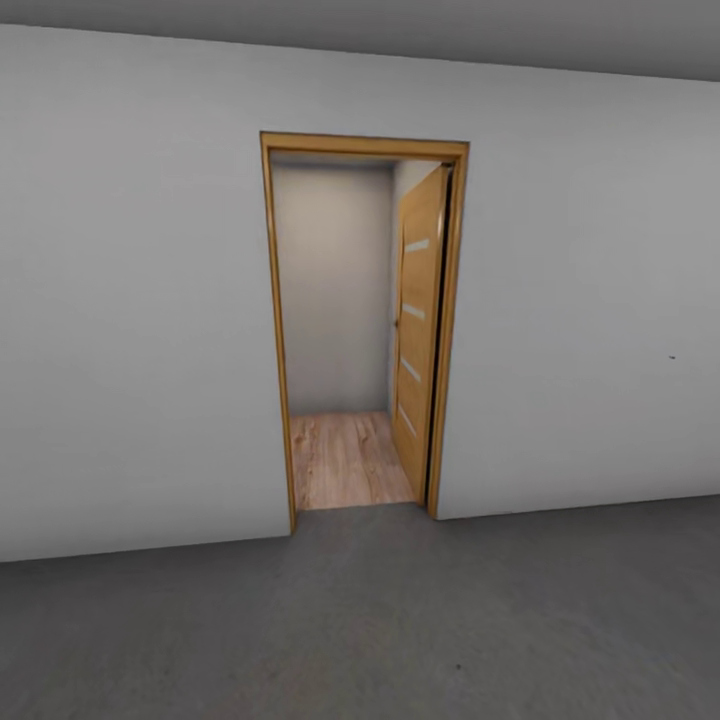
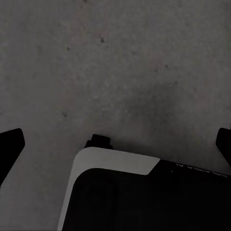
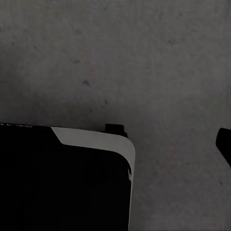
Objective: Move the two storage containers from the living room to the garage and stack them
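Left fingers (image 2: 10, 144) spread wide, empty, above the floor (image 2: 120, 72). Right fingers (image 3: 224, 142): one tip visible, state cannot be told. Head view: grey wall (image 1: 130, 300), open wooden door (image 1: 420, 330), wood-plank flooring (image 1: 345, 460) beyond the doorway.

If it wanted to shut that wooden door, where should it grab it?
Probably by the small handle on the door's far edge, reaching through the doorway. The door stands swung away into the wood-floored room, hinged on the right, so that edge is free.
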